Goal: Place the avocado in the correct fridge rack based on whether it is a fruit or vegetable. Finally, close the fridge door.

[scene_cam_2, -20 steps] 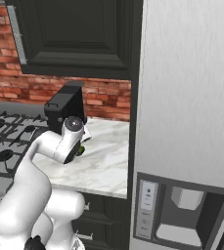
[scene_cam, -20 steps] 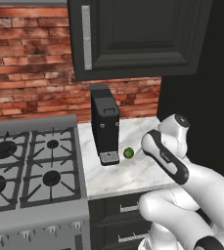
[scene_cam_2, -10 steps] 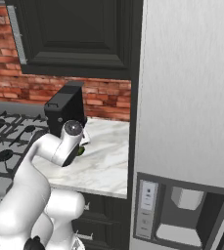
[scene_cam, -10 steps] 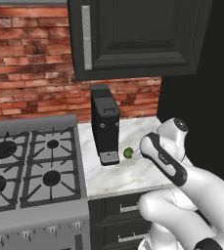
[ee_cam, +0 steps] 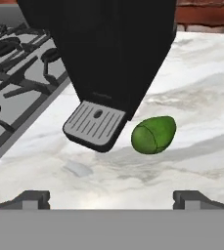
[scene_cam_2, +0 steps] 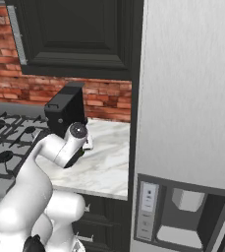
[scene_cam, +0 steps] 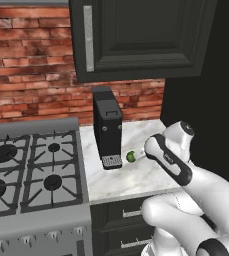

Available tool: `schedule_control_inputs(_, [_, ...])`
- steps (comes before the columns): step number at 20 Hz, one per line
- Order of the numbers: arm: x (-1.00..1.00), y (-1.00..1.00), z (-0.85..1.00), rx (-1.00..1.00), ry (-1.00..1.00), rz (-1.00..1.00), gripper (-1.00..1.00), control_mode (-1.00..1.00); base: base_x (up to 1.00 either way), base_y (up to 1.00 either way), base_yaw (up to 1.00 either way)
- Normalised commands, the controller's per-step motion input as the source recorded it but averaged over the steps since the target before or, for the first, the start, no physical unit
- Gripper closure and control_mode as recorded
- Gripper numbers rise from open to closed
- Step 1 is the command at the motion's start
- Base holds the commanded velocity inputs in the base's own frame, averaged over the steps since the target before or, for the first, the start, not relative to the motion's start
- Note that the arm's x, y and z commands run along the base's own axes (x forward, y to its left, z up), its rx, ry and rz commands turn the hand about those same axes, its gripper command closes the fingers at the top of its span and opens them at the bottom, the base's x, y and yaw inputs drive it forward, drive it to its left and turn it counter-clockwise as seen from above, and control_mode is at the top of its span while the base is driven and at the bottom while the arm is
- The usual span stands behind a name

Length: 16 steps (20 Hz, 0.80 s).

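So the avocado (ee_cam: 154, 135) is just sitting on the marble table (scene_cam: 136, 177), right next to the drip tray (ee_cam: 95, 124) of a black coffee machine (scene_cam: 107, 128). It's close to the tray's corner, but I can't tell if they actually touch. From the left base view the avocado (scene_cam: 131, 157) is a small green blob peeking out between the machine and the robot's arm (scene_cam: 168, 160), which reaches in from the lower right.

From the hand view, the fingers (ee_cam: 34, 199) are spread wide with nothing between them, one tip down at each side of the picture. The avocado lies out in front, a bit toward the right-hand tip and clear of both.

To the left of the table there's a gas stove (scene_cam: 31, 172) with dark grates, and behind everything runs a red brick wall (scene_cam: 31, 65). A dark upper cabinet (scene_cam: 136, 37) with a silver bar handle hangs over the coffee machine. Below the table edge are dark drawers (scene_cam: 123, 222).

From the right base view a big light-grey fridge (scene_cam_2: 192, 98) stands right against the table's end, with a dispenser panel (scene_cam_2: 180, 211) low on its front. The arm's wrist (scene_cam_2: 67, 145) hangs over the marble by the coffee machine there.
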Motion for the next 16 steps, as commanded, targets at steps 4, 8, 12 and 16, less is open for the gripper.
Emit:
schedule_control_inputs(4, [0.05,-0.15,-0.3,0.15,0.05,-0.09,-1.0,-1.0,0.0,0.0,0.0])
schedule_control_inputs(8, [0.06,-0.06,-0.26,0.13,0.01,-0.04,-1.0,-1.0,0.0,0.0,0.0])
schedule_control_inputs(12, [0.04,0.0,-0.29,0.06,0.0,-0.01,-1.0,-1.0,0.0,0.0,0.0])
schedule_control_inputs(16, [0.0,0.04,-0.33,0.0,0.0,0.0,-1.0,-1.0,0.0,0.0,0.0])
